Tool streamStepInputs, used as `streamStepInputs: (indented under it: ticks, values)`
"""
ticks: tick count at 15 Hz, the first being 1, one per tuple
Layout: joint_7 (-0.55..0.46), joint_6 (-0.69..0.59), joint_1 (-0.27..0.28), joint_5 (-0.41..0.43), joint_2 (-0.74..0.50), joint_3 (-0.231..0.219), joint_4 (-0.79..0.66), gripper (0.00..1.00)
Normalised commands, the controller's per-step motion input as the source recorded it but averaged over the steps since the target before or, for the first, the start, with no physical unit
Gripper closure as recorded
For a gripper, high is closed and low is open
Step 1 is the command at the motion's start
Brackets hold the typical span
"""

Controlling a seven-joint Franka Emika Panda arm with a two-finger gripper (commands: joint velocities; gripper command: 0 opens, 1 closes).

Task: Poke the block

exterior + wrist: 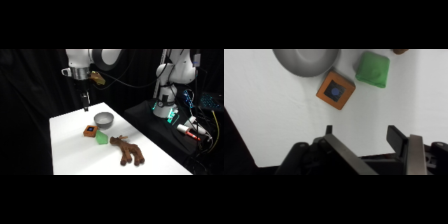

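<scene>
Pincer (360, 137) spread open above the desk (269, 115).
I judge the small flat orange-brown square block (336, 90) light, rigid, likely to slide; I'd press its dark top.

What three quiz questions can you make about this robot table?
1. True or false: the gripper is touching the block.
2. Which thing lies right next to the block: A the bowl, B the plush animal, C a cup?
3. What colour is the wedge?

Key: 1 false, it hangs open above the table. 2 A. 3 green.
</scene>
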Motion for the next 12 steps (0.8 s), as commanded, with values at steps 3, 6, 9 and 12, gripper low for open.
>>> streamStepInputs:
  ticks: [3, 6, 9, 12]
  values:
    - [0.18, 0.01, -0.061, -0.066, 0.15, -0.049, 0.25, 0.59]
    - [0.16, -0.01, -0.053, -0.046, 0.14, -0.041, 0.25, 0.86]
    - [0.12, 0.0, -0.033, -0.021, 0.14, -0.017, 0.21, 0.98]
    - [0.06, 0.06, -0.025, 0.029, 0.15, 0.012, 0.16, 0.96]
